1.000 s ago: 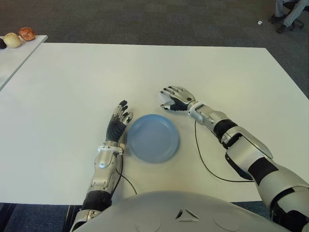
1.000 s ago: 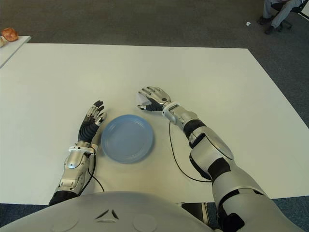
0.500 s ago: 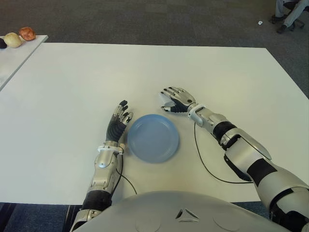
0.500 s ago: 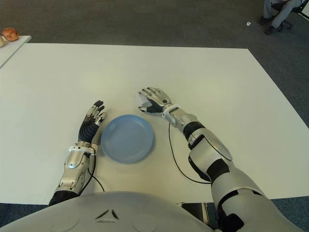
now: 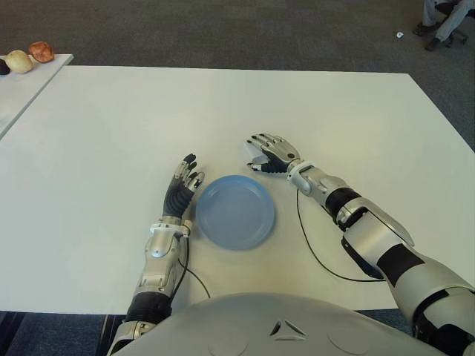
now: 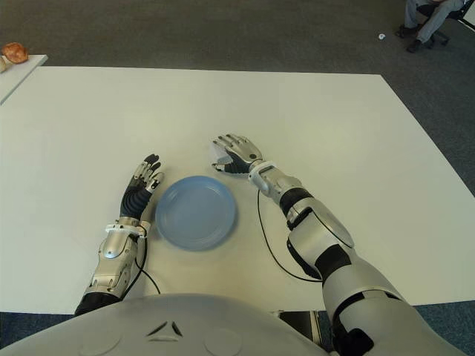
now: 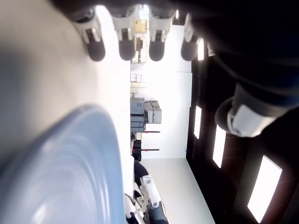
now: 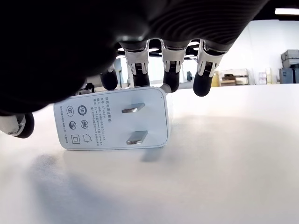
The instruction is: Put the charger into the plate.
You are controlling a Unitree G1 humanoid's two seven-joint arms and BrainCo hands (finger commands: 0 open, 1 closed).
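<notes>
Since a second ago the right hand (image 5: 269,152) has stayed in place, forearm swung slightly toward the robot's left; left hand, plate and charger look unchanged.

Right hand is palm-down over the white charger (image 8: 113,123), just beyond the plate's far right edge. Wrist view: charger sits on the table (image 5: 111,126) with its two flat prongs facing the camera, printed markings on that same face. Fingers (image 8: 170,70) are spread and arched over it, tips hanging just above the charger's top edge; thumb tip low on one side of the body. Can't tell if any finger actually touches it. Not clamped, nothing held. In the eye views only a small white patch of the charger (image 5: 257,159) shows under the fingers.

Blue plate (image 5: 236,211) is flat on the table between the two hands, nothing in it. Charger is on the table outside the plate, near its rim, not touching.

Left hand (image 5: 182,188) lies beside the plate on its left, fingers straight and slightly apart, holding nothing. Its wrist view shows the plate rim (image 7: 100,140) close by.

A thin black cable (image 5: 315,248) runs across the table on the right of the plate, under the right forearm.
</notes>
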